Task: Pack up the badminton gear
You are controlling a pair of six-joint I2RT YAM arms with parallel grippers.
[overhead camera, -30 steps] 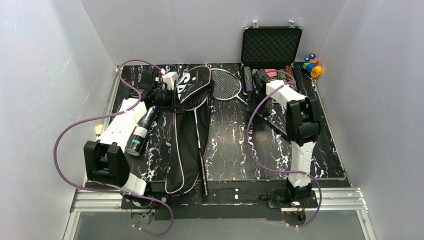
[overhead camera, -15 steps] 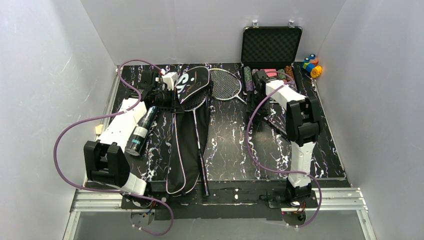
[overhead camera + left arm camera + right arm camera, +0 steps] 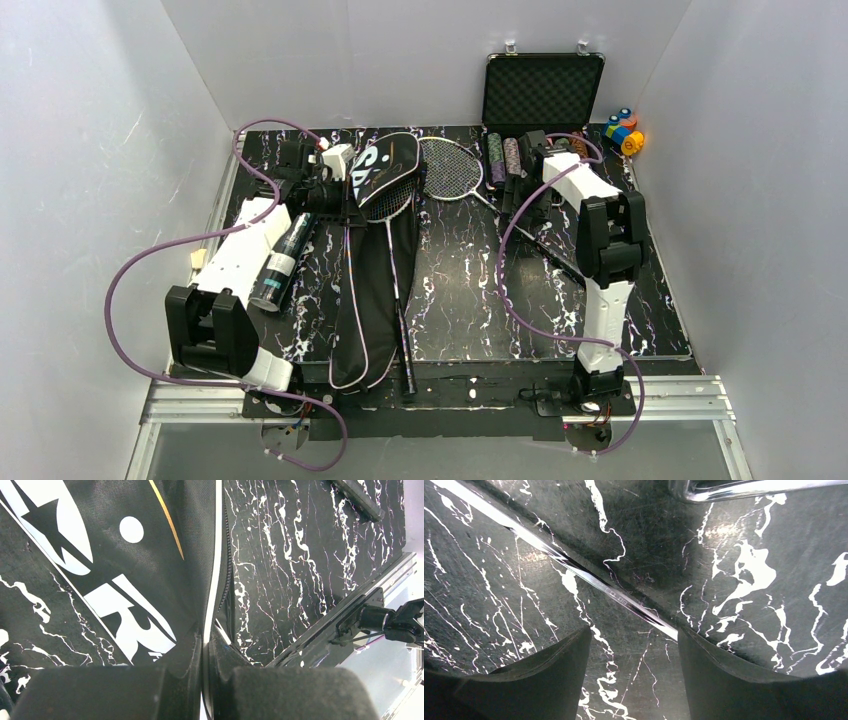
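Note:
The long black SPORT bag [image 3: 372,290] lies lengthwise left of centre, with one racket [image 3: 397,270] lying on its open right side, handle toward me. My left gripper [image 3: 338,195] is shut on the bag's white-piped edge [image 3: 216,555]; in the left wrist view the fingers [image 3: 175,655] pinch that piping. A second racket [image 3: 452,168] lies at the back centre, its shaft [image 3: 574,565] running right and forward. My right gripper [image 3: 523,205] hovers open just above that shaft, which passes behind the right fingertip [image 3: 694,645]. The black tube [image 3: 283,260] lies under my left arm.
An open black case [image 3: 543,90] with rows of poker chips stands at the back right, close behind my right gripper; a shiny metal edge [image 3: 744,487] shows at the top of the right wrist view. Small coloured blocks [image 3: 623,130] sit in the far right corner.
My right arm has moved slightly right and back; its jaws stay open. The left gripper keeps its hold on the bag edge.

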